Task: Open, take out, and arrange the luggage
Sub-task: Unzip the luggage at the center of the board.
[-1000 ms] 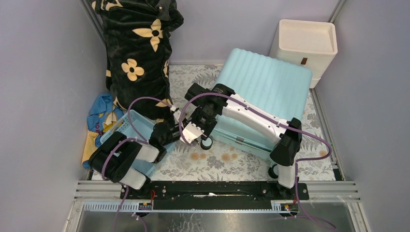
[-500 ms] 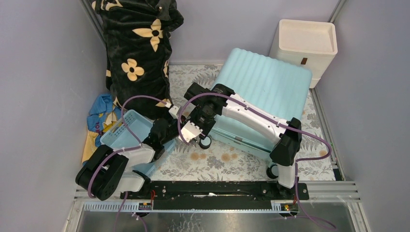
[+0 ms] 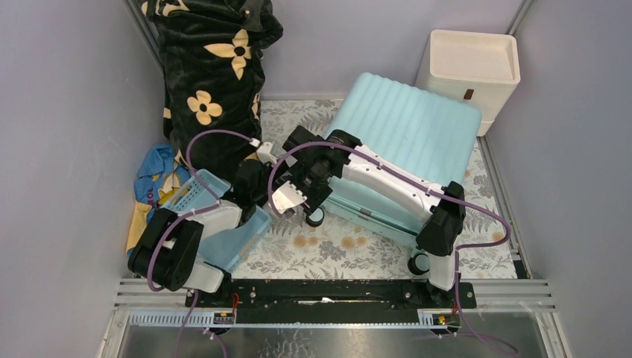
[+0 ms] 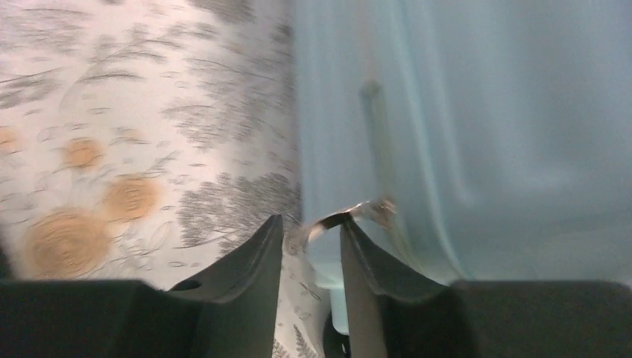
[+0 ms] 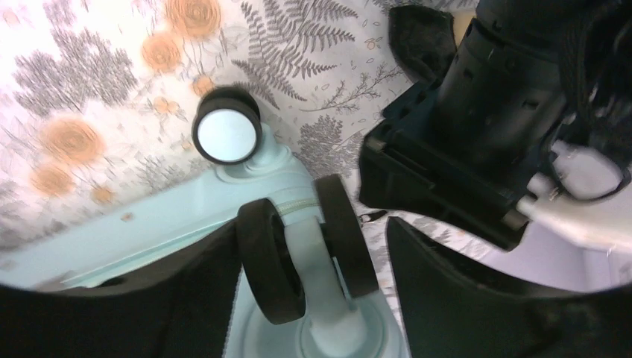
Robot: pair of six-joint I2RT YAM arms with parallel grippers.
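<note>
Basically step one: suitcase (image 3: 406,130) lies shut, L gripper (image 4: 310,221) jaws narrow at the zip pull (image 4: 352,212), R gripper (image 5: 311,227) jaws wide astride a caster (image 5: 272,261); unpacking & arranging remain.

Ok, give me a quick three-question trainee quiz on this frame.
1. True or false: the suitcase lies closed on the floral mat.
2. What sits between the right end effector's fingers?
3. Fill in: the cream drawer unit stands at the far ___ corner.
Key: 1 true; 2 the suitcase's wheels; 3 right.
</note>
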